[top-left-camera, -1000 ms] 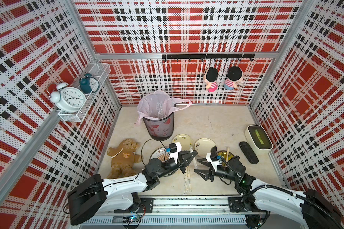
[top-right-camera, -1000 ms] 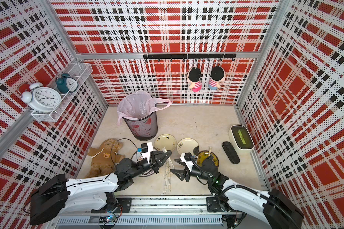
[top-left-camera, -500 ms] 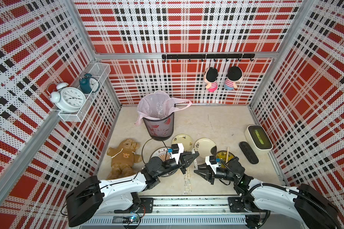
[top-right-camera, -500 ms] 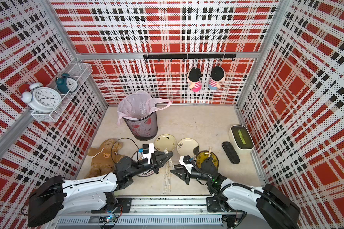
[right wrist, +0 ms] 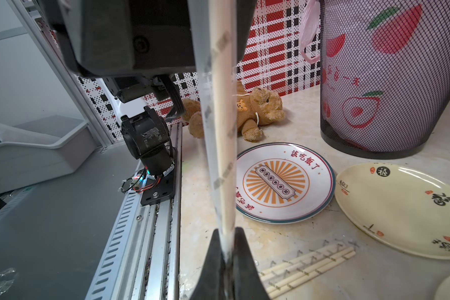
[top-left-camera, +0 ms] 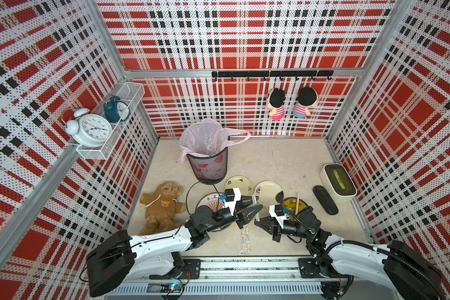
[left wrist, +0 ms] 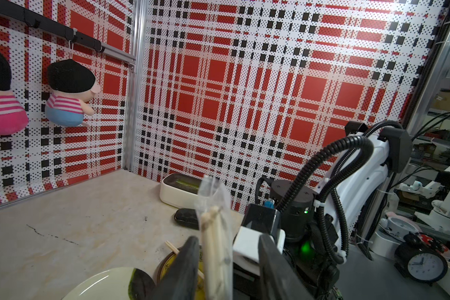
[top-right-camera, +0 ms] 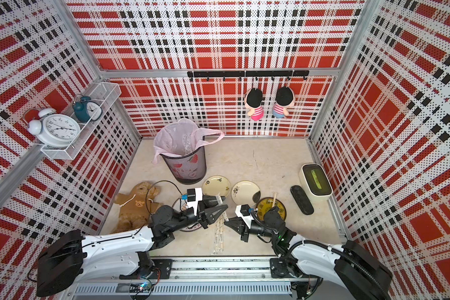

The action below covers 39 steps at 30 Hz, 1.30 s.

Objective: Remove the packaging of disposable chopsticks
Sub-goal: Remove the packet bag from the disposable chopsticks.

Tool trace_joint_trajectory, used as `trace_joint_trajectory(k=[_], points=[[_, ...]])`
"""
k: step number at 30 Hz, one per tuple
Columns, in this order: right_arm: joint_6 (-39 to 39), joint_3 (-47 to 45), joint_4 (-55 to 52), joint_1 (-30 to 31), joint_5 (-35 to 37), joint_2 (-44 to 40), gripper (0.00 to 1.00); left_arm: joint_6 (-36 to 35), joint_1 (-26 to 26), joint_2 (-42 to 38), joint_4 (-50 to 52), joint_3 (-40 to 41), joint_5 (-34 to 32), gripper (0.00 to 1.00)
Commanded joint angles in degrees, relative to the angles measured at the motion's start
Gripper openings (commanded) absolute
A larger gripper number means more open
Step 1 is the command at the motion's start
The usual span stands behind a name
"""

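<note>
A pair of disposable chopsticks in its clear packaging (left wrist: 215,233) (right wrist: 221,130) stands between my two grippers, above the table's front middle. My right gripper (top-left-camera: 256,222) (top-right-camera: 225,222) (right wrist: 227,231) is shut on one end of it. My left gripper (top-left-camera: 257,204) (top-right-camera: 224,203) (left wrist: 229,239) is open around the other end, and the sleeve leans on one finger. Several more wrapped pairs (top-left-camera: 245,239) (top-right-camera: 218,236) (right wrist: 307,265) lie flat on the table just below. A bare pair (top-left-camera: 297,206) (top-right-camera: 273,200) rests on a dark yellow plate (top-left-camera: 303,205).
A mesh bin (top-left-camera: 208,166) with a pink liner stands behind the grippers. A sunburst plate (right wrist: 283,181) and two cream plates (top-left-camera: 238,183) (top-left-camera: 268,191) lie around them. A teddy bear (top-left-camera: 161,205) lies to the left, a black remote (top-left-camera: 325,200) and a white box (top-left-camera: 338,181) to the right.
My right gripper has moved in and closed on the end of the wrapped pair. My left gripper, shut on the pair before, has opened.
</note>
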<state>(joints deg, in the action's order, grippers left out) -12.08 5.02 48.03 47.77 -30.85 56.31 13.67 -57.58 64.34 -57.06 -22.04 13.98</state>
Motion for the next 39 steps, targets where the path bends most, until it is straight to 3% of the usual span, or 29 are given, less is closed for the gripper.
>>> trace_joint_trajectory(k=[1, 3, 8, 15, 21, 26, 31, 35, 39], points=[[0.74, -0.95, 1.43, -0.31, -0.17, -1.20, 0.00, 1.21, 0.67, -0.43, -2.80, -1.08, 1.35, 0.41], [0.87, -1.06, 1.11, -0.31, -0.17, -1.45, 0.00, 1.74, 1.13, -0.83, -4.02, -0.65, 1.90, 0.37], [1.18, -0.91, 0.83, -0.32, -0.56, -1.60, 0.00, 2.23, 1.33, 0.27, -4.82, -1.35, 3.35, 0.15], [0.98, -0.24, 1.57, -0.31, -0.43, -3.53, 0.00, 3.08, 1.38, 3.13, -5.14, -1.10, 4.00, 0.02], [2.94, 1.70, 0.72, -0.31, 0.64, -6.08, 0.00, 5.26, 1.18, 6.27, -6.66, -0.21, 4.29, 0.06], [5.26, 4.94, -2.58, -0.31, 1.05, -8.44, 0.00, 5.77, 0.98, 9.44, -8.08, 0.12, 4.88, 0.01], [6.44, 8.39, -4.45, -0.31, 0.23, -8.78, 0.00, 6.46, 1.23, 10.84, -11.01, 2.16, 4.92, 0.05], [7.53, 10.96, -6.26, -0.32, 0.01, -8.67, 0.00, 6.97, 1.33, 12.84, -12.28, 2.86, 5.51, 0.00], [8.29, 12.84, -7.45, -0.31, -0.11, -8.16, 0.00, 7.16, 1.57, 14.95, -15.09, 4.56, 5.71, 0.03]])
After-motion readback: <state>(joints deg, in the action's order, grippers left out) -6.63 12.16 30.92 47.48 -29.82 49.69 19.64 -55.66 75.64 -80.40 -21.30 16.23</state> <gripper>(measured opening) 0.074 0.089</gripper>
